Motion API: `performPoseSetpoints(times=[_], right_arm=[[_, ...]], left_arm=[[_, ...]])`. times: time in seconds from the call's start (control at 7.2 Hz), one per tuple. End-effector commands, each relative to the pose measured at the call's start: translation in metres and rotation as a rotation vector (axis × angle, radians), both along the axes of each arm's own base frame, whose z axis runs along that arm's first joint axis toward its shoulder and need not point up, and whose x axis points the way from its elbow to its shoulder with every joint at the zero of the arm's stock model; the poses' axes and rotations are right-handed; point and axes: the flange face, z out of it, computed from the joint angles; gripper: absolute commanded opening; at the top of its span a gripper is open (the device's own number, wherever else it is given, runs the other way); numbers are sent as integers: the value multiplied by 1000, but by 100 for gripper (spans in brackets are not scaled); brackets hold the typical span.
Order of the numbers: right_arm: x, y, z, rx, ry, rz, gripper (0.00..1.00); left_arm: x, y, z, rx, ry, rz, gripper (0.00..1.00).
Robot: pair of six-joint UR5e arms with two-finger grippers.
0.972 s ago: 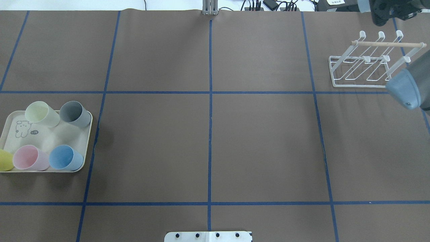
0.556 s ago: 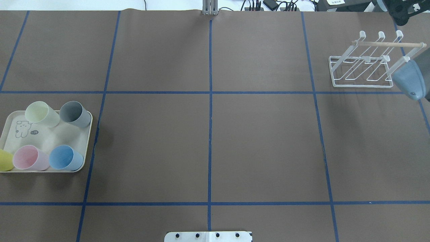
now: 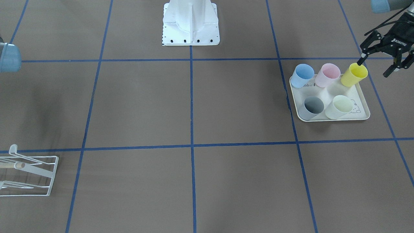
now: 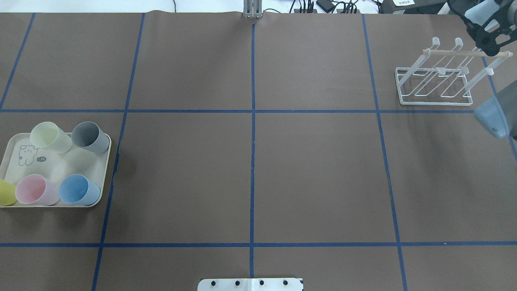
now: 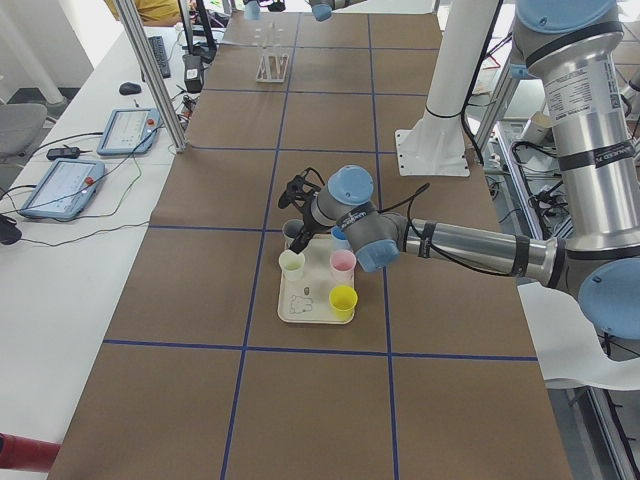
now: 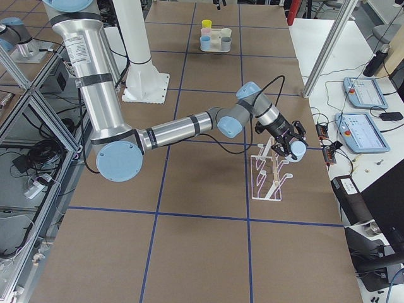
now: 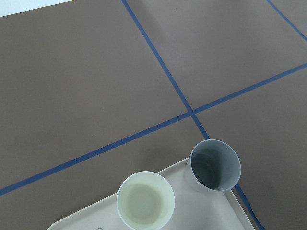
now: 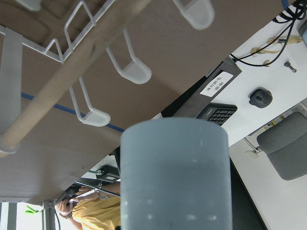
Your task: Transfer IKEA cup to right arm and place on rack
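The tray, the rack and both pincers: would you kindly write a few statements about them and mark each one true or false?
1. The tray holds five cups. True.
2. The right pincer is open and holds nothing. False: it is shut on a pale blue cup, close to the rack.
3. The left pincer is open beside the yellow cup. True.
4. A cup hangs on one of the rack's prongs. False: the prongs bear no cup.
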Motion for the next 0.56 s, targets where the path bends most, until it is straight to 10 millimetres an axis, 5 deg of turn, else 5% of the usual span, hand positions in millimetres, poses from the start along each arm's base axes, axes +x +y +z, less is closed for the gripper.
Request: performPoseSetpoints(times=[0.0, 0.42], right_arm=[[-32, 9, 9, 8, 24, 15, 7], [-44, 4, 46, 9, 45, 16, 11]], left_arm=[[0, 0, 1, -2, -1, 0, 100], [0, -1, 0, 1, 0, 0, 100]])
